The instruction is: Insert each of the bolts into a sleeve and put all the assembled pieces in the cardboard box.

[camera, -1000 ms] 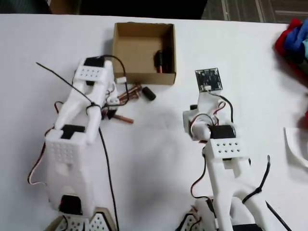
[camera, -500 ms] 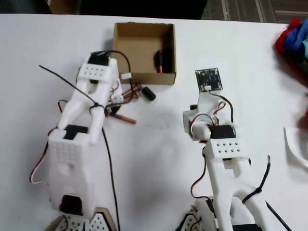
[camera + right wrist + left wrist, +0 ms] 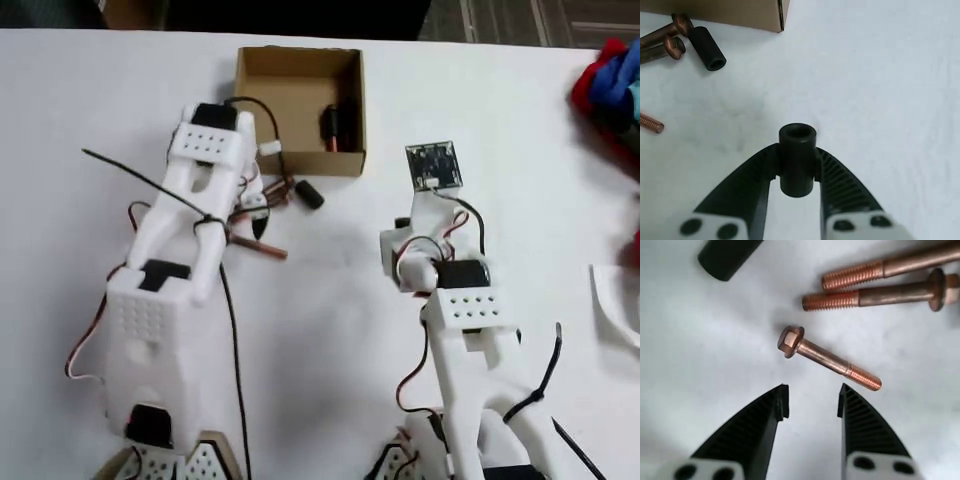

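Now the left jaws hang parted just short of a lone bolt (image 3: 827,359) lying on the bench (image 3: 330,330); the right jaws grip a black sleeve (image 3: 797,159) upright. Next, probably: close across the shank. Two more bolts (image 3: 875,295) and a loose sleeve (image 3: 727,257) crowd near the cardboard box (image 3: 300,162) wall; open room lies between the arms.

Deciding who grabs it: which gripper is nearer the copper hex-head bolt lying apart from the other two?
Left. The left gripper is open just short of the copper hex-head bolt; the right gripper, shut on a black cylindrical sleeve, is much farther off.
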Available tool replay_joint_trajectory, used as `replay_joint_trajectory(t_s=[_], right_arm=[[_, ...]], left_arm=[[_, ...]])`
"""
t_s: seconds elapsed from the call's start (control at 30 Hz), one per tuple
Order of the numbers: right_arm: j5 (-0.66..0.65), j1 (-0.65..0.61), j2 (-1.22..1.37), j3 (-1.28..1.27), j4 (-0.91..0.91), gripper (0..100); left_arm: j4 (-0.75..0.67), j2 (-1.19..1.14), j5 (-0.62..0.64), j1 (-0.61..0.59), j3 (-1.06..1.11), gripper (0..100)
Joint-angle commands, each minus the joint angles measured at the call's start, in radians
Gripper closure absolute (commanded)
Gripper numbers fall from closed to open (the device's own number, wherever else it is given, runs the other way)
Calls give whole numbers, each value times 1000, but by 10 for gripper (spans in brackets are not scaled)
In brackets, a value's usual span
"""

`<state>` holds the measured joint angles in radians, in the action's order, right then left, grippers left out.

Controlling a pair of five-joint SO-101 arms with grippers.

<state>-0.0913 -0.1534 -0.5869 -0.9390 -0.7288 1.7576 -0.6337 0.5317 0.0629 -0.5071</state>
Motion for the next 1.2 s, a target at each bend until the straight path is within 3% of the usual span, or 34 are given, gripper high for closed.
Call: replay_joint_trajectory(t_s=[0.0, 0.33, 0.67, 0.97, 1.1, 1.17], right_arm=[[2, -5, -1, 5, 21, 978], [2, -5, -1, 5, 21, 978], [2, -5, -1, 5, 21, 978], [2, -5, -1, 5, 21, 978], [2, -5, -1, 5, 21, 978], [0, -4, -1, 5, 21, 978]], left_arm=[[-3, 9, 17, 8, 21, 815], [-86, 8, 210, 31, 53, 813], [-109, -204, 215, 32, 31, 812], [-9, -275, 207, 31, -200, 828], [-6, -318, -12, 37, -257, 976], [15, -322, -115, 38, -269, 962]])
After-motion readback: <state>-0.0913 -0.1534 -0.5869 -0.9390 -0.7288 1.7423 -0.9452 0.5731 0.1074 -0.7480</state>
